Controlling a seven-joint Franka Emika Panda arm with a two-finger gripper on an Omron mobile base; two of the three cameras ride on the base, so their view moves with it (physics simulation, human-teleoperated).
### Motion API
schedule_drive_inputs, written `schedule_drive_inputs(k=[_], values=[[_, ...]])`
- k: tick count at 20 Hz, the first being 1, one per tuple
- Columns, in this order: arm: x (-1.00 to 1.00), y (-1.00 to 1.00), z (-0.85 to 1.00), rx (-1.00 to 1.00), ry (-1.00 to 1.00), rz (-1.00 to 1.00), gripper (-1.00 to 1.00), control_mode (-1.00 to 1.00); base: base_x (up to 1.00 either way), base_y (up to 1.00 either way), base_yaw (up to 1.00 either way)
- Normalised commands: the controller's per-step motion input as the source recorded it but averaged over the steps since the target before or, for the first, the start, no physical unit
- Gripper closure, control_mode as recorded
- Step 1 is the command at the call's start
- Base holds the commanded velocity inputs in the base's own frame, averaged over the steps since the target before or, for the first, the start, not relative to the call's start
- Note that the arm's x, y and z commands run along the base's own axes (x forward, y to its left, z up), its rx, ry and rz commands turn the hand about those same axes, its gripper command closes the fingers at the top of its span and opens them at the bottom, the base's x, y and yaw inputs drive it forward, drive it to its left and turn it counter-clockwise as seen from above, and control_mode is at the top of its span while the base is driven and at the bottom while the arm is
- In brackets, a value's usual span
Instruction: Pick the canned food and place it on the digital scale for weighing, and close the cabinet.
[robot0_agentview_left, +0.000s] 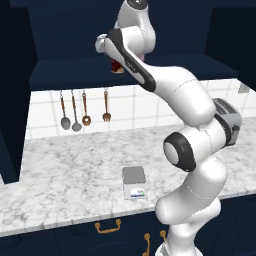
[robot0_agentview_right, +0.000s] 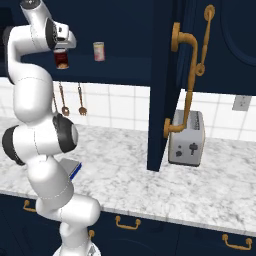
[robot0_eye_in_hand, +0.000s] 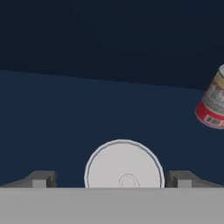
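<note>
1. One cabinet (robot0_agentview_right: 125, 30), navy blue, surrounds the gripper (robot0_eye_in_hand: 114, 179), which reaches into its open lower shelf. Its open door (robot0_agentview_right: 162, 85) hangs well to the gripper's right and carries curved brass handles (robot0_agentview_right: 187, 80).
2. One marble counter (robot0_agentview_left: 65, 170) lies well below the gripper, with navy drawers and brass pulls (robot0_agentview_left: 108, 227) along its front edge.
3. One silver toaster (robot0_agentview_right: 186, 137) stands on the counter, far below and to the right of the gripper, just beyond the open door.
4. One digital scale (robot0_agentview_left: 134, 181), white with a grey square plate, sits on the counter well below the gripper. Its small front panel bears marks too small to read.
5. Four utensils (robot0_agentview_left: 84, 114) hang on the tiled wall below the shelf, lower than the gripper.
6. Two cans stand on the shelf. The taller can (robot0_eye_in_hand: 212, 103), cream and red, is off to the gripper's right and apart from it; its label print is too blurred to read.
7. The canned food (robot0_eye_in_hand: 124, 164), short with a maroon label, sits directly under the gripper, its silver top between the two fingertips (robot0_eye_in_hand: 40, 179). The jaws are spread wide, one on each side of the can, not touching it.
</note>
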Motion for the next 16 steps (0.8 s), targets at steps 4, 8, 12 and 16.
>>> schedule_drive_inputs(k=[4,8,12,16], values=[[0.00,0.00,-0.27,0.00,0.00,0.00,-1.00,-1.00,0.00,0.00,0.00],[0.01,0.00,-0.14,0.00,0.00,0.00,-1.00,-1.00,0.00,0.00,0.00],[0.03,0.00,-0.24,0.00,0.00,0.00,-1.00,-1.00,0.00,0.00,0.00],[0.22,0.00,-0.28,0.00,0.00,0.00,1.00,-1.00,0.00,0.00,0.00]])
